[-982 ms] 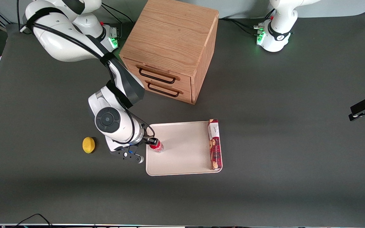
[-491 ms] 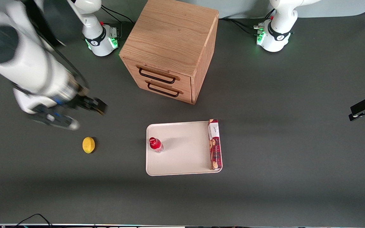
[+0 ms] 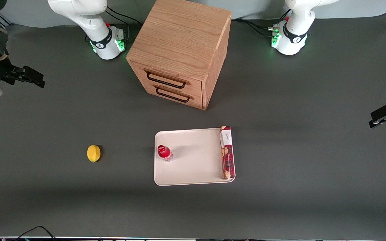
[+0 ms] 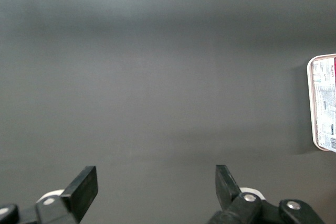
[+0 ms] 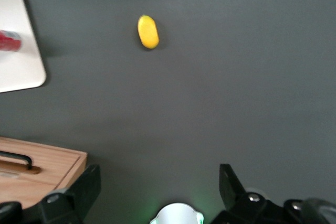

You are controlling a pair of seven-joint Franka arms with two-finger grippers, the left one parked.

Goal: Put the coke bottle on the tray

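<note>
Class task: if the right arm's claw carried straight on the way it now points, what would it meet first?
Probably bare table: the open claw, retracted at the working arm's end, faces mat. The lemon lies off that line; depth is unclear.

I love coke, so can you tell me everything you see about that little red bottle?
The coke bottle is small and shiny red, with a red cap and a silvery base. It stands upright by itself on the cream-white tray, close to the tray edge that faces the working arm's end of the table. Only the tray touches it; the long red biscuit box lies along the tray's edge toward the parked arm. The gripper is open and far away, up at the working arm's end of the table, holding nothing.
</note>
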